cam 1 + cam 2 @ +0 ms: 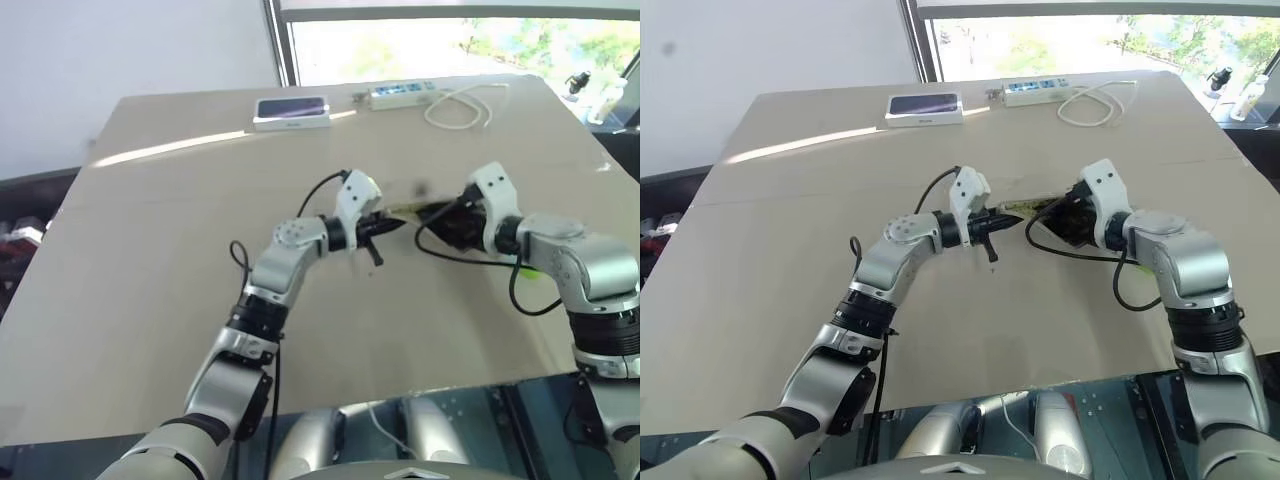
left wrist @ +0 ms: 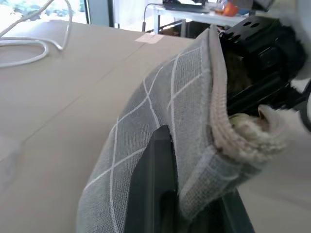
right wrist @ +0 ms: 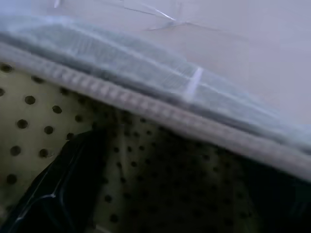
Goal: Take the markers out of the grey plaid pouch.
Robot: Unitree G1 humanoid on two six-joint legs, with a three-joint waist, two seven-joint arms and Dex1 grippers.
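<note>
The grey plaid pouch (image 2: 165, 111) hangs above the table's middle between my two grippers, its mouth turned to the right one. My left gripper (image 1: 393, 226) is shut on the pouch's edge, with a black finger (image 2: 155, 184) pressed against the plaid fabric. My right gripper (image 1: 1060, 215) is open at the pouch's mouth. One of its fingers (image 3: 58, 194) lies against the olive dotted lining (image 3: 155, 165). A lime-green sliver (image 1: 528, 270), perhaps one of the markers, lies on the table under my right forearm. What the pouch holds is hidden.
A white-edged box with a dark top (image 1: 291, 111) sits at the table's far side. Beside it lie a white power strip (image 1: 402, 94) and its looped cable (image 1: 462, 105). The table's right edge runs close to my right arm.
</note>
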